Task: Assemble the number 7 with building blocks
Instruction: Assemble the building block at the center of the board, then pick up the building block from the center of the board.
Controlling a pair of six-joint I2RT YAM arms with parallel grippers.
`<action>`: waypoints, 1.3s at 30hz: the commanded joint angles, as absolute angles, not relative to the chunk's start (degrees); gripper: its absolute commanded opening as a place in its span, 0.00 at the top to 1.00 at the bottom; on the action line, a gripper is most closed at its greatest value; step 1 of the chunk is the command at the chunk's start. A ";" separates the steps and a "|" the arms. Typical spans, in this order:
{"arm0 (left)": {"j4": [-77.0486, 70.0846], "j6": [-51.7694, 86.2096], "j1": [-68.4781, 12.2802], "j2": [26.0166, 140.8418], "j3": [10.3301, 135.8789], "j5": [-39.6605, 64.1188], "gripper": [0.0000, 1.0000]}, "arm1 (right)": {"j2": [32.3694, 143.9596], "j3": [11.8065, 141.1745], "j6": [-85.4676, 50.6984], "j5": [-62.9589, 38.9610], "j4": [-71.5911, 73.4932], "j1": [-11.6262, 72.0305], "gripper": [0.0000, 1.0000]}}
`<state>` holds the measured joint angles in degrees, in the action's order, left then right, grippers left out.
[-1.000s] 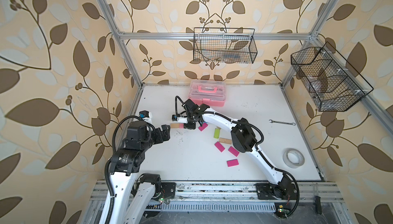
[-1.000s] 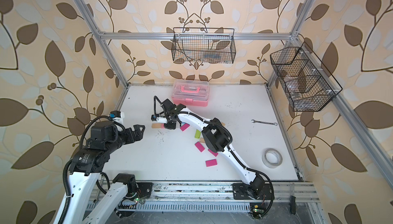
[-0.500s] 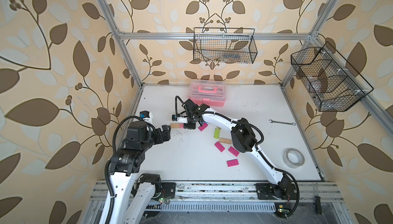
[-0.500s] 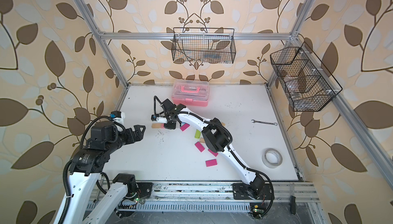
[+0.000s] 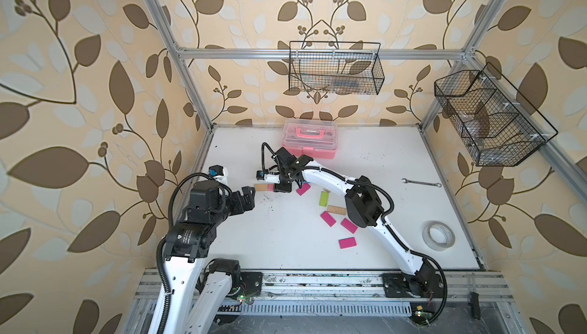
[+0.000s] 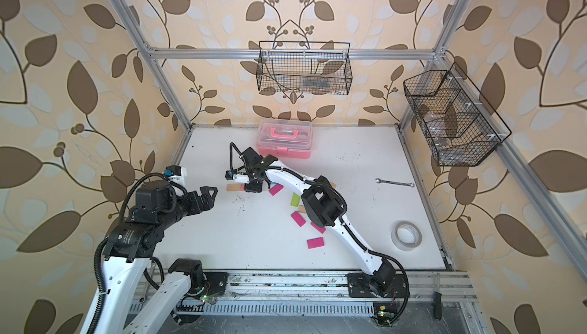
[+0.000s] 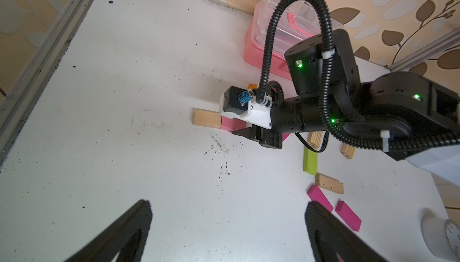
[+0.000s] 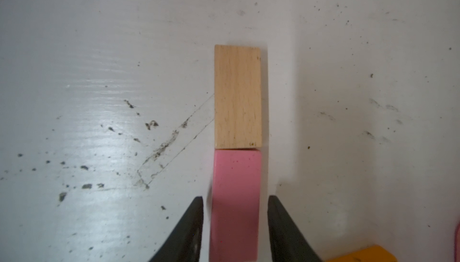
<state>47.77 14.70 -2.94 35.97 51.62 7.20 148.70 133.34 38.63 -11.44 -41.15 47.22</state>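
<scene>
**Right arm lets go of the second block in the 7's top bar**

Nearest the robot's base, three magenta blocks (image 5: 347, 243) lie loose on the white table (image 5: 286, 253). A lime green block (image 5: 323, 198) and a spare wood block (image 5: 336, 210) lie just beyond them. The left gripper (image 7: 227, 204) hangs spread wide and empty, well short of the work.

Farther in, the right gripper (image 8: 236, 198) straddles the light pink block (image 8: 235, 173). Its fingers (image 8: 196, 223) stand just clear of both long sides, gripping nothing. The step looks like the release of that block. To do it well, the arm should rise straight up with the jaws parting evenly. That way no finger drags the block out of line or knocks the orange block (image 8: 361, 254) close by.

The number 7 is so far only the start of its top bar. The light pink block lies flat, its end touching the plain wood block (image 8: 237, 96), sides flush, left of the table's middle. Beyond it, the pink case (image 5: 309, 140) sits near the far edge.
</scene>
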 commanded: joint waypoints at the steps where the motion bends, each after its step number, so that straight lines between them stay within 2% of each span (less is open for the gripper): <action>1: 45.97 13.50 -2.68 35.77 51.39 7.62 0.01 | 144.59 130.89 38.44 -15.36 -40.09 46.95 0.55; 5: 45.71 13.37 -2.64 35.60 51.25 7.98 0.01 | 137.51 122.46 36.61 -17.84 -35.98 45.76 0.52; 11: 45.37 13.20 -2.64 35.86 51.15 9.23 0.01 | 128.36 110.53 30.34 -18.62 -30.74 43.69 0.37; 13: 45.14 13.16 -2.69 36.10 51.05 10.56 0.01 | 125.81 106.56 27.94 -18.22 -29.12 42.88 0.35; 14: 44.93 13.02 -2.64 36.34 51.12 11.70 0.01 | 124.39 104.15 26.30 -17.94 -28.10 42.40 0.26; 16: 44.23 13.17 -2.70 37.16 51.03 13.78 0.01 | 121.84 100.13 23.12 -16.95 -26.23 41.48 0.01; 22: 37.54 19.12 -2.86 41.59 48.82 21.45 0.01 | 111.12 82.30 12.94 -9.99 -19.21 38.66 0.00; 27: 29.85 23.43 -5.02 46.90 47.14 23.59 0.01 | 99.43 66.33 5.69 -3.56 -13.89 36.12 0.00; 34: 22.16 23.25 -21.59 62.79 51.11 13.10 0.01 | 85.07 51.27 -0.48 1.58 -13.63 31.73 0.00; 39: 20.79 20.97 -26.17 77.19 57.71 11.97 0.01 | 74.14 44.12 -4.32 0.92 -14.72 27.72 0.00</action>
<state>24.34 22.55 -25.06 72.88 53.60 14.52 78.39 46.63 -0.54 -0.08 -14.96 29.21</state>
